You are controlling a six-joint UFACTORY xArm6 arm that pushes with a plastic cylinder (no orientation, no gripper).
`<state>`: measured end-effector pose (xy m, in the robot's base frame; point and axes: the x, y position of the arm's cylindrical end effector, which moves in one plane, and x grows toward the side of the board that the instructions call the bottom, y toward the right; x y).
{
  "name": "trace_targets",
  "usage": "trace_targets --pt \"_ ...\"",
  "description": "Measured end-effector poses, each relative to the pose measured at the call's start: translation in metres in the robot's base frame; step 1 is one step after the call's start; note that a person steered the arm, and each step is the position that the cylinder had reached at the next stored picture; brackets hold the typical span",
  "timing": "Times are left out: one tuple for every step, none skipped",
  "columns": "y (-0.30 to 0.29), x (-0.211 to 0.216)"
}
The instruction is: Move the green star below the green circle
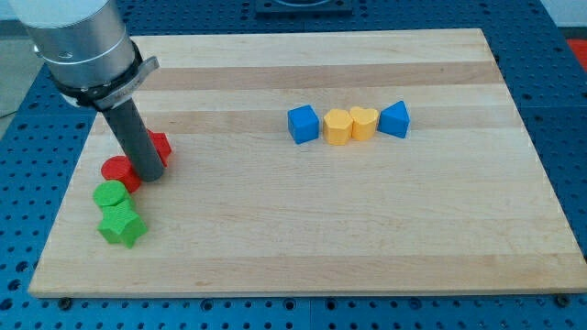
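Observation:
The green star (122, 225) lies near the board's left edge, directly below and touching the green circle (111, 194). My tip (151, 174) rests on the board just right of the red circle (119, 171), up and to the right of the green circle, apart from both green blocks. A second red block (160, 144) sits behind the rod, partly hidden by it.
A row of blocks lies at the board's upper middle: a blue cube (303, 124), a yellow hexagon-like block (337, 126), a yellow heart (364, 122) and a blue triangle (394, 119). The wooden board (367, 229) ends close to the green blocks' left.

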<state>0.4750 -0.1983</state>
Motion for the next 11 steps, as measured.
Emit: trace_targets --pt "0.021 0.000" --pt "0.045 0.017" --pt "0.047 0.045" --pt "0.035 0.062" --pt "0.022 0.066" --pt "0.015 0.071" --pt "0.010 0.077" --pt "0.010 0.079" --pt "0.051 0.067" --pt "0.062 0.019" --pt "0.056 -0.053"
